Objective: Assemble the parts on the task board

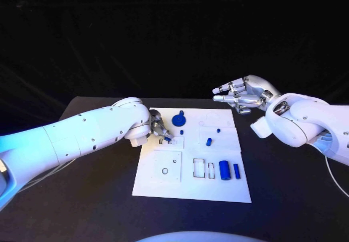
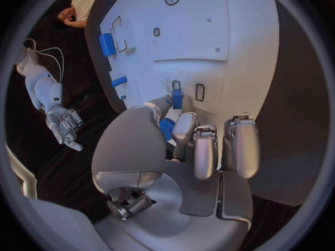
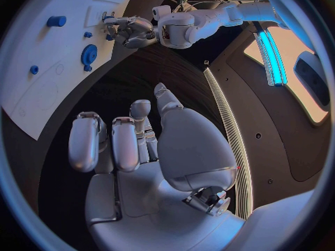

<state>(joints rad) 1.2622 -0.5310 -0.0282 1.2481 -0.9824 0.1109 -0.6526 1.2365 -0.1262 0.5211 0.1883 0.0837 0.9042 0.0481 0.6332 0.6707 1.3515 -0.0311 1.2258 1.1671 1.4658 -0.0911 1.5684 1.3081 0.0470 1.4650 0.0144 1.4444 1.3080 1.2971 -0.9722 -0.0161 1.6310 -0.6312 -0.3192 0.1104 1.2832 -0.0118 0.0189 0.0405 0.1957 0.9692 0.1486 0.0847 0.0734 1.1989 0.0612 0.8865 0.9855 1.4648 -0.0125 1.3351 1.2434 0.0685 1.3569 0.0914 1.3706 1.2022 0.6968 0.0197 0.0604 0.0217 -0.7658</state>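
Note:
The white task board (image 1: 192, 189) lies in the middle of the black table. My left hand (image 1: 160, 130) hovers low over the board's left side and pinches a small blue part (image 2: 176, 99) between thumb and finger, just above two small rectangular slots (image 2: 200, 91). My right hand (image 1: 243, 95) is raised beyond the board's far right corner, its fingers loosely bent and apart with nothing in them (image 3: 150, 145). On the board lie a round blue disc (image 1: 179, 120), a small blue peg (image 1: 209, 142), a thick blue cylinder (image 1: 225, 170) and a thin blue bar (image 1: 236, 171).
Outlined recesses (image 1: 198, 168) sit beside the blue cylinder, and a larger square outline (image 1: 167, 165) marks the board's left half. Black table (image 1: 291, 196) surrounds the board on all sides. My right forearm (image 1: 305, 126) hangs over the table right of the board.

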